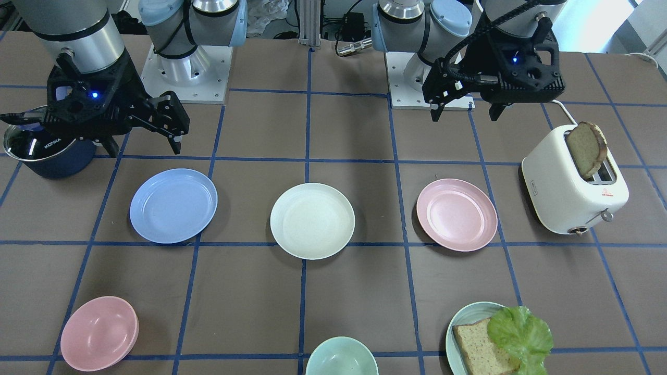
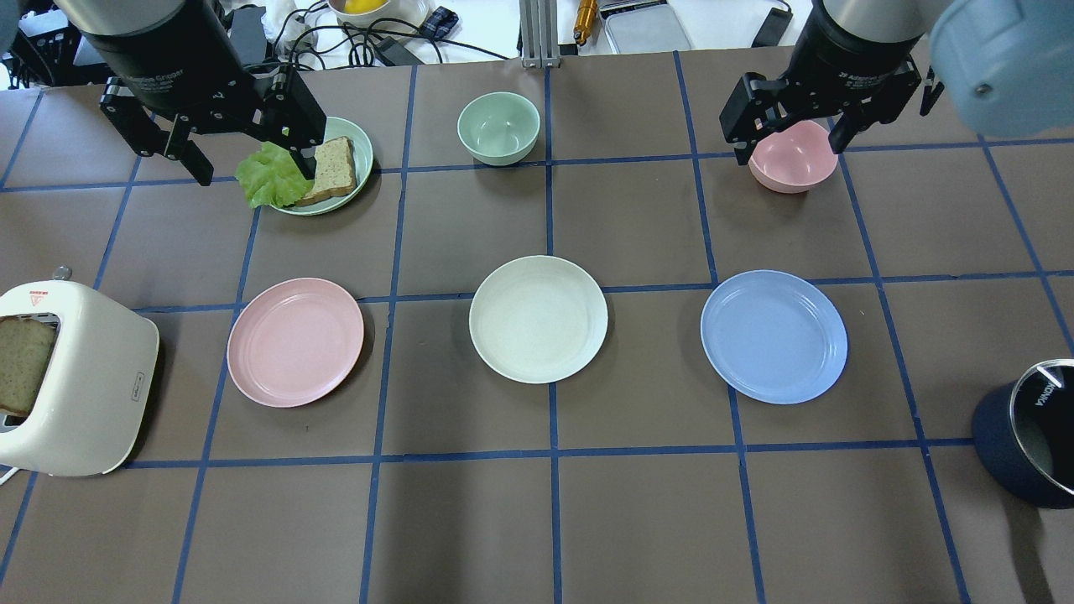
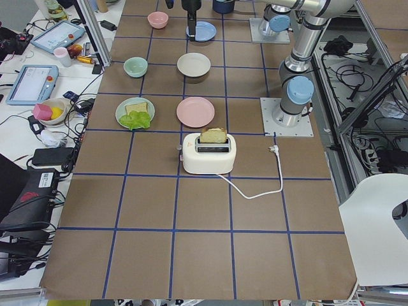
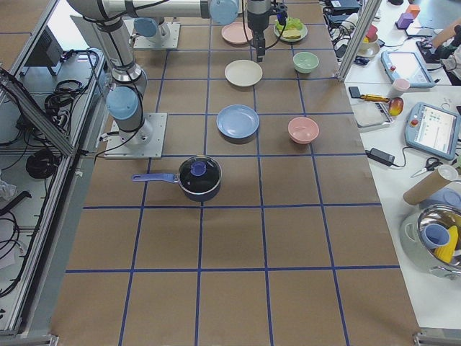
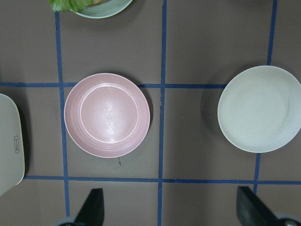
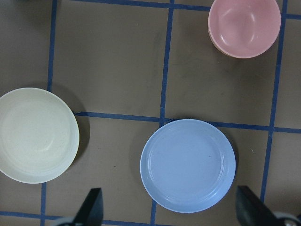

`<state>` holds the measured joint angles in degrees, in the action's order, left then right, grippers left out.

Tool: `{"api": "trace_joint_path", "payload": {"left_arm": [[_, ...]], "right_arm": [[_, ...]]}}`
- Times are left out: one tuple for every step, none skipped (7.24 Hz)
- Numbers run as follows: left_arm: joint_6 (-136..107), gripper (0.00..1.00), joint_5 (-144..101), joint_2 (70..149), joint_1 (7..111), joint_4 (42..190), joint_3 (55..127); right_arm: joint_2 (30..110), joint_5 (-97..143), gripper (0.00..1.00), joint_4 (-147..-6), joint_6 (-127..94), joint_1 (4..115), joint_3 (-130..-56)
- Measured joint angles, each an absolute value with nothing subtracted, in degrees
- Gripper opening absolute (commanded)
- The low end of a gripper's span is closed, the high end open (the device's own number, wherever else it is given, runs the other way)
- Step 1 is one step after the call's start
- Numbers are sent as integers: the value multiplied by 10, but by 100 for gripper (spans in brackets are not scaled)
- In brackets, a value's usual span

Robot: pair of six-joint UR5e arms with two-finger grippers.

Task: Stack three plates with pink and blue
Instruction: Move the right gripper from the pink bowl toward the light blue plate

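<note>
both spread and empty, your left end effector (image 5: pixel 171 209) hangs near the pink plate (image 2: pixel 295 342), your right end effector (image 6: pixel 170 209) near the blue plate (image 2: pixel 774 335) — likely staged to stack each onto the cream plate (image 2: pixel 538 319) between them on the desk (image 2: pixel 638 503).

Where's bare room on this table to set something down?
The bare strip on the robot's side of the pink plate, cream plate and blue plate, between toaster and pot. Crowded: the far row with bread plate, green bowl, pink bowl.
</note>
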<state>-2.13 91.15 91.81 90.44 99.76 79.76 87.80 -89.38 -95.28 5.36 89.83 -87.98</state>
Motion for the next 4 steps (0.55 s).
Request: {"api": "trace_joint_path", "payload": {"left_arm": [[-21,100,911,919,904,994,798],[-22,100,912,919,904,987,798],[-22,100,912,919,904,983,798],[-22,100,912,920,904,981,798]], "right_arm": [[878,-894,100,-953,54,898,-880],[878,-894,100,-953,54,898,-880],[878,-894,100,-952,53,897,-881],[877,-894,100,-951,54,891,-886]]}}
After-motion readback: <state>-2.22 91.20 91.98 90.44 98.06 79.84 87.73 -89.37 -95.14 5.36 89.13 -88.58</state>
